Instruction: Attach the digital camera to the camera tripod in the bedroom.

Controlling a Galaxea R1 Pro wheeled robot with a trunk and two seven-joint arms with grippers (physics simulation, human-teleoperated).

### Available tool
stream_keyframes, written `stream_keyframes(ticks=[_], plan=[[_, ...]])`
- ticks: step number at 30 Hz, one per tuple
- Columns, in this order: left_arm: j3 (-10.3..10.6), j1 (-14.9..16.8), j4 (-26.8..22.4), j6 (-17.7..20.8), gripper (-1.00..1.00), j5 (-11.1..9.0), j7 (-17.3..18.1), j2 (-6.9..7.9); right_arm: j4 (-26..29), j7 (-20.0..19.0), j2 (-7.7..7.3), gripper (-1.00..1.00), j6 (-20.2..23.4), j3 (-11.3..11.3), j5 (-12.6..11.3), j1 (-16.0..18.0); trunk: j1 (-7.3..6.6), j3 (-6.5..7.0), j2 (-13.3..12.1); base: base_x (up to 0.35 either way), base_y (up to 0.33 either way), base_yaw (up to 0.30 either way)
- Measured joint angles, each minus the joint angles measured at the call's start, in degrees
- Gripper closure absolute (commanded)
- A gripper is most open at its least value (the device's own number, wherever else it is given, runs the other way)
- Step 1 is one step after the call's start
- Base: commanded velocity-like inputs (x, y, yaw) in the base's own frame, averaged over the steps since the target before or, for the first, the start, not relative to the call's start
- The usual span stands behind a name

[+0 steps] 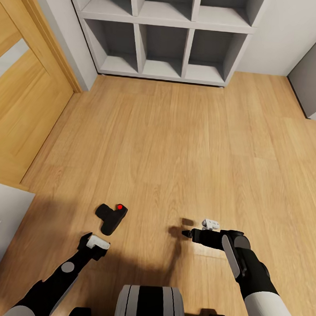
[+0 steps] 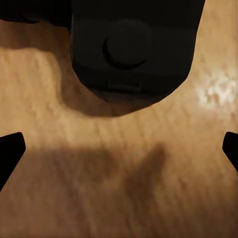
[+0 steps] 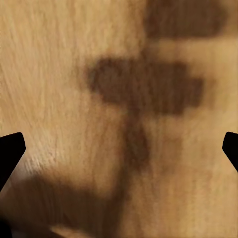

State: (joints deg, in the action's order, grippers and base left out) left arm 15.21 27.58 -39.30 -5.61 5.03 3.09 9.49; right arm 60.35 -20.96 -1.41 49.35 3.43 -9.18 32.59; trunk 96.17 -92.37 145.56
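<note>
Lying on the floor [image 1: 177, 145], the digital camera [image 1: 111, 217] sits just beyond the left gripper [image 1: 89, 241], fingers [image 2: 11, 148] spread; the right gripper [image 1: 187, 234] is likewise released.

From where I stand, nothing here can be read: no lettering, label, brand or number on the digital camera [image 1: 111, 217] low in the frame, the grey cube shelf [image 1: 164, 35] up top, or the floor [image 1: 177, 149].
</note>
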Motion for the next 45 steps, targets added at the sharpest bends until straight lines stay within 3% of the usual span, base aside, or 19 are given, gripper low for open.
stream_keyframes(ticks=[10,45], plan=[[-0.08,-0.01,0.64,0.0,-1.0,-0.1,-0.07,-0.71,0.0,0.0,0.0,-1.0,0.0,0.0,0.0,0.0,-0.02,0.0,0.0,0.077,0.0,0.0],[-0.09,-0.01,1.12,0.0,-1.0,-0.03,-0.16,-1.19,0.0,0.0,0.0,-1.0,0.0,0.0,0.0,0.0,-0.02,0.0,0.0,0.044,0.0,0.0]])
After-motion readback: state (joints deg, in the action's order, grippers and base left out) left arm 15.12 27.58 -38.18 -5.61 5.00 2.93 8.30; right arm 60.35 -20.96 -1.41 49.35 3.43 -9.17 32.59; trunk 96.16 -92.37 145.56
